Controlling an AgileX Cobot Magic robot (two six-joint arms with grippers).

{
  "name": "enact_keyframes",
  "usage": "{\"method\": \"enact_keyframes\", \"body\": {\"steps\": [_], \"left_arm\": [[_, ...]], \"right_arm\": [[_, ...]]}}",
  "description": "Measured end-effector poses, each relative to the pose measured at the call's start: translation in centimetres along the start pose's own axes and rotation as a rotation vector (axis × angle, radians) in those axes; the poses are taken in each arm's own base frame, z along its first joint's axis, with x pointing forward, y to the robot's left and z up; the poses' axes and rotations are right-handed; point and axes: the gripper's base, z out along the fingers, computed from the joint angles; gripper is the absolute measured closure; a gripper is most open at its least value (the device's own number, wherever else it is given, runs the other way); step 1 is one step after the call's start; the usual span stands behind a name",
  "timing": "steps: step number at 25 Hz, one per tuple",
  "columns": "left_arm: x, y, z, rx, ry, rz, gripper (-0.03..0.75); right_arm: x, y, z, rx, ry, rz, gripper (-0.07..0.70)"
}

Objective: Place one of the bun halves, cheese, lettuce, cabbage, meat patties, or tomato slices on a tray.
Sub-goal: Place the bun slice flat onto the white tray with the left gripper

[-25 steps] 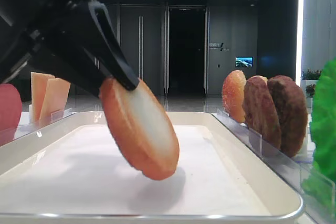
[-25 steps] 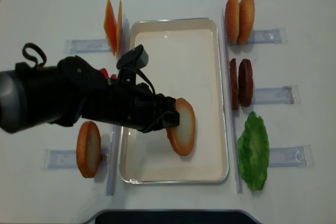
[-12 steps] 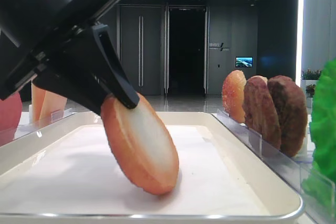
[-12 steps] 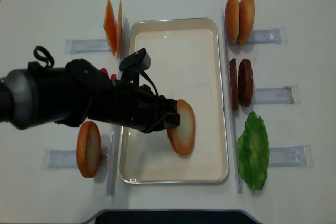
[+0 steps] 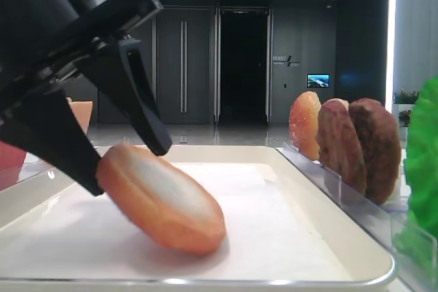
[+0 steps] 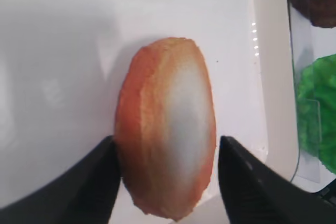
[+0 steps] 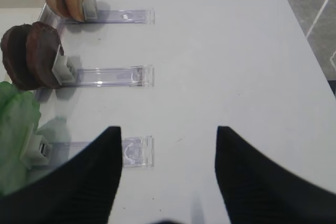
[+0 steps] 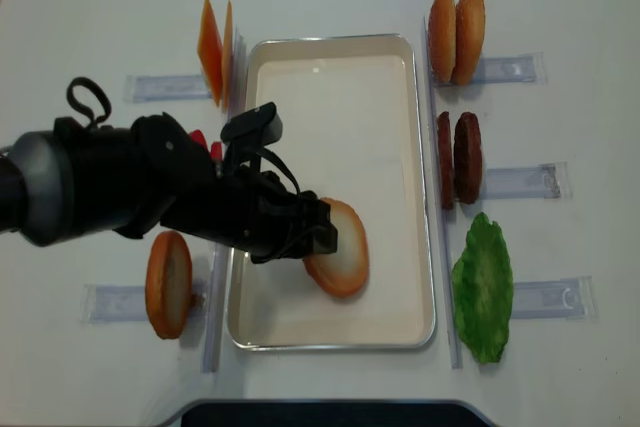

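One bun half (image 8: 340, 247) lies tilted on the paper lining of the cream tray (image 8: 330, 43), pale face up. My left gripper (image 8: 315, 237) stands open around it. In the left wrist view the bun half (image 6: 168, 129) sits between the black fingers (image 6: 94, 187): the left one is at its rim and the right one stands apart from it. My right gripper (image 7: 167, 129) is open over bare table, holding nothing. No cabbage is in view.
Clear racks flank the tray. On the right stand two bun halves (image 8: 456, 35), meat patties (image 8: 458, 157) and lettuce (image 8: 483, 287). On the left are cheese (image 8: 215, 47), a tomato slice (image 8: 205, 142) mostly hidden by my arm, and another bun half (image 8: 168, 284).
The left jaws have opened. The bun half, held steeply on edge before, has dropped to lie flatter on the tray lining.
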Motion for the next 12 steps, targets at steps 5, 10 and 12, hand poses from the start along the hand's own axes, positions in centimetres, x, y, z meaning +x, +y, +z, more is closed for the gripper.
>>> {"method": "enact_keyframes", "body": {"steps": [5, 10, 12], "left_arm": [[0.3, 0.7, 0.0, -0.072, 0.032, -0.009, 0.202], [-0.1, 0.3, -0.8, -0.116, 0.058, 0.001, 0.196], [-0.6, -0.1, -1.6, -0.136, 0.054, 0.016, 0.196]], "right_arm": [[0.0, 0.0, 0.0, 0.000, 0.000, 0.000, 0.223], [0.0, 0.0, 0.0, 0.000, 0.000, 0.000, 0.223], [0.0, 0.0, 0.0, 0.000, 0.000, 0.000, 0.223]]}}
